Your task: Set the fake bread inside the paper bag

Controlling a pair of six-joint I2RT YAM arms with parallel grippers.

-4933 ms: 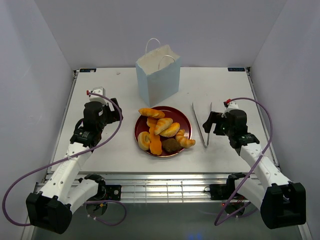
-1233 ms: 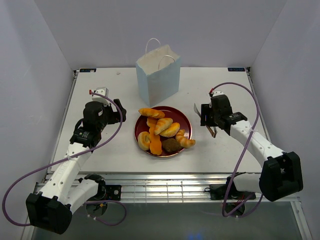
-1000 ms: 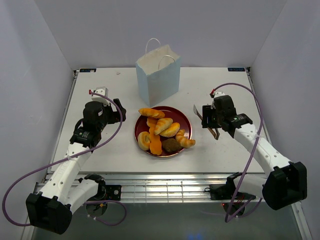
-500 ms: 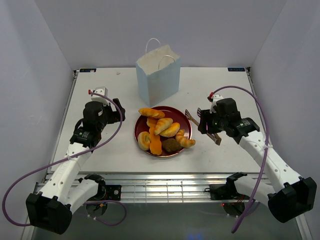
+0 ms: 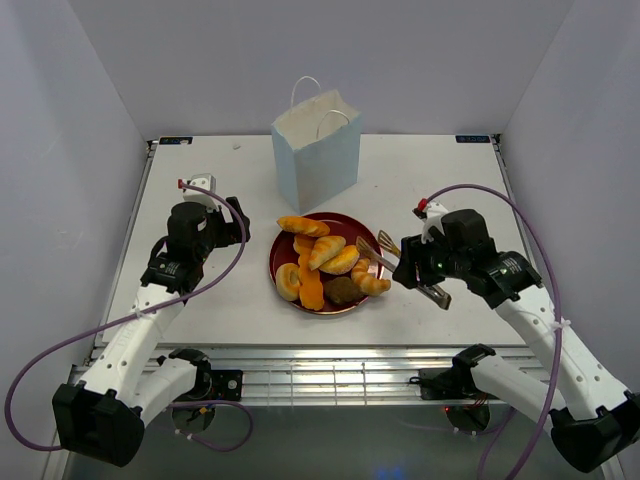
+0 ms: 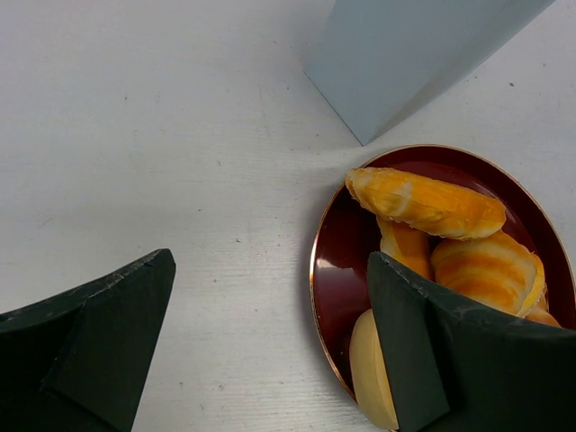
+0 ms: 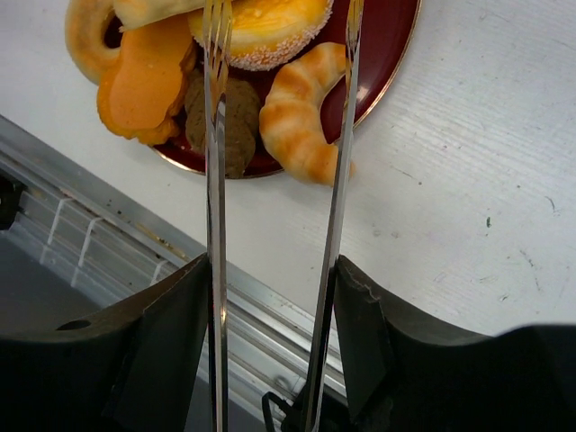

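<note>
The fake bread lies piled on a round dark red plate at the table's middle. The pale blue paper bag stands upright behind the plate, mouth open. My right gripper is shut on metal tongs, held just right of the plate with their tips over its right side. In the right wrist view the tongs' arms stand spread over a striped croissant and a sugared roll. My left gripper is open and empty, left of the plate.
The table's metal front rail runs close under the right gripper. The bag's wall shows in the left wrist view, beyond the plate. White enclosure walls stand on three sides.
My right gripper has taken the tongs off the table at the right and carried them left and nearer, tips now over the plate's right side. The left arm has not moved.
</note>
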